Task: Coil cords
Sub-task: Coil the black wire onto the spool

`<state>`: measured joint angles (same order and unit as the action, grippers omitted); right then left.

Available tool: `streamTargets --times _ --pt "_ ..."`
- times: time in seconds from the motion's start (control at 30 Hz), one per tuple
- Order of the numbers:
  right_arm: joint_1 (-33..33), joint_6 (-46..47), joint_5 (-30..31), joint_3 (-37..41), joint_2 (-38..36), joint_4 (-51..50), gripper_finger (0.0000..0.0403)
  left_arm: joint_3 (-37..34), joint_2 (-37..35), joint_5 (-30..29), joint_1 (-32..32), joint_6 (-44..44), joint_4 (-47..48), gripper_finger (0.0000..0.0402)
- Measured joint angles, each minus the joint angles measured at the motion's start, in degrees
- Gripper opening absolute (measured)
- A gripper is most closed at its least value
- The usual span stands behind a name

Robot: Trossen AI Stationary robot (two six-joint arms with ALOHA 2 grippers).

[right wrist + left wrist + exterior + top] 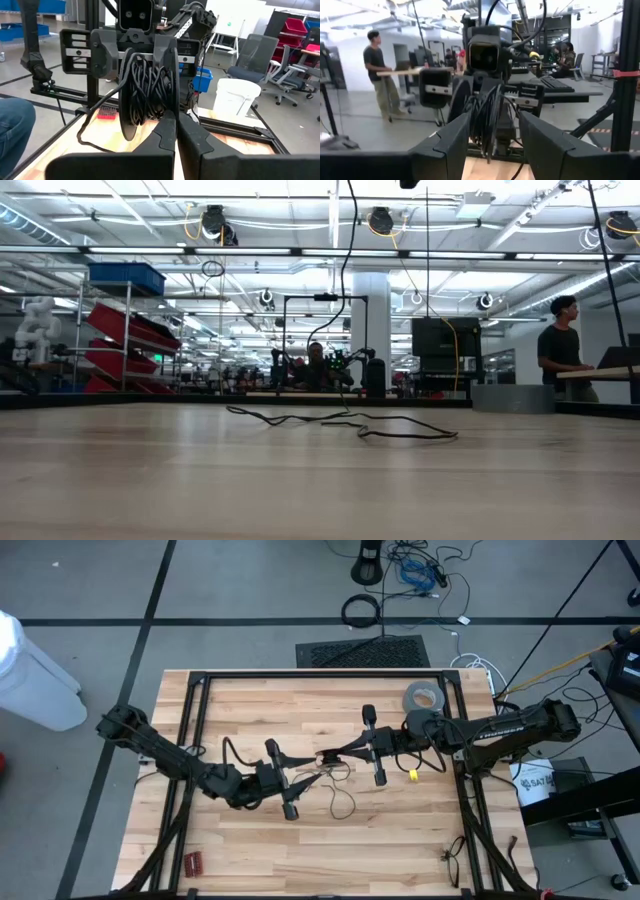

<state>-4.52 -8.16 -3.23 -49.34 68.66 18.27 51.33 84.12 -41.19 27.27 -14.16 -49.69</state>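
Observation:
The cord is a thin black wire. Most of it is wound on a black spool above the middle of the table, just beyond the open fingertips of my left gripper. One strand drops from the spool to the table, where the slack tail lies in loose curves. My right gripper is shut and faces the left one, its tips right at the spool. In the low view both grippers are above the picture. My left gripper has the spool just past the tips of its two open fingers, which come level from the table's left. The strands run upright beyond the gap and lie closer to one finger. The spool is lifted clear, and only its tail reaches the table. My right gripper's shut tips hold the spool up.
A grey tape roll lies at the far right of the table. A small yellow piece sits under the right arm, and a red piece lies near the front left. Black frame rails border the board. People stand in the room beyond.

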Motion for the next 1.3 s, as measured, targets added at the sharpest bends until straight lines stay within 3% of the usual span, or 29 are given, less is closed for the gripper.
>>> streamTargets --times 0.3,0.7,1.2,1.3 --pt "0.08 -0.02 0.06 0.00 0.00 -0.58 0.0000 0.00 -0.09 4.14 -1.87 1.70 2.67 0.0180" --pt "0.38 -0.48 0.09 0.00 0.00 -2.00 0.0000 0.00 -0.07 4.78 -3.58 1.85 6.34 0.0175" --pt "0.45 -0.17 0.63 0.00 0.00 -2.57 0.0000 0.00 -0.05 5.95 -5.52 1.80 7.76 0.0021" --pt "0.45 -0.04 0.64 0.00 0.00 -2.61 0.0000 0.00 -0.07 6.44 -5.82 1.81 7.76 0.0009"
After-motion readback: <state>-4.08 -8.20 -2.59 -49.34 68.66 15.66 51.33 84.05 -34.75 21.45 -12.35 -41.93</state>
